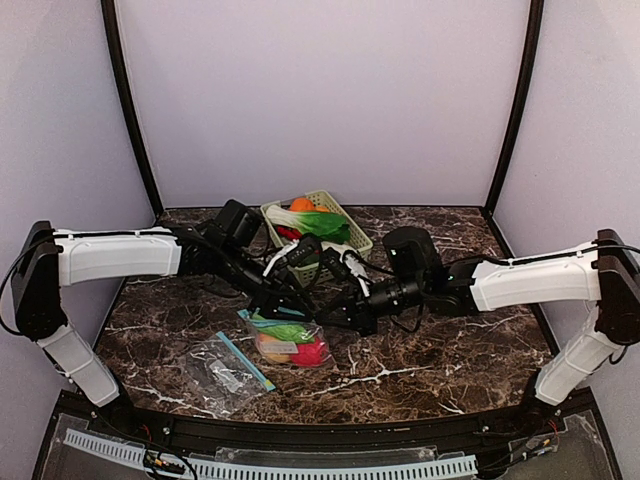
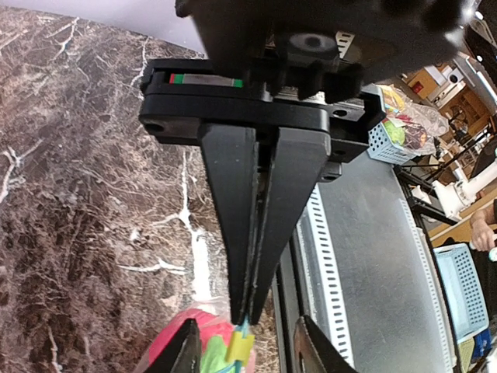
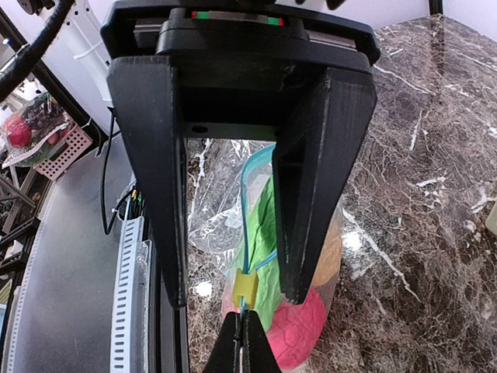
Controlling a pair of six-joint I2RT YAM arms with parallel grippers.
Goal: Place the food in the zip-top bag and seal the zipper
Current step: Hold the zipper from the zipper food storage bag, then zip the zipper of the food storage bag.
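The zip-top bag lies mid-table holding food: leafy greens, a pink-red fruit and an orange-peach one. My right gripper is shut on the bag's blue zipper edge, just beside the yellow slider. My left gripper stands open, one finger on each side of the slider, touching neither it nor the bag. In the left wrist view the right arm's shut fingers pinch the zipper above the slider. More food, greens and an orange, lies behind.
A pale green lattice basket at the back centre holds the other food. A second, flat clear bag with a blue strip lies near the front left. A slotted cable rail runs along the near edge.
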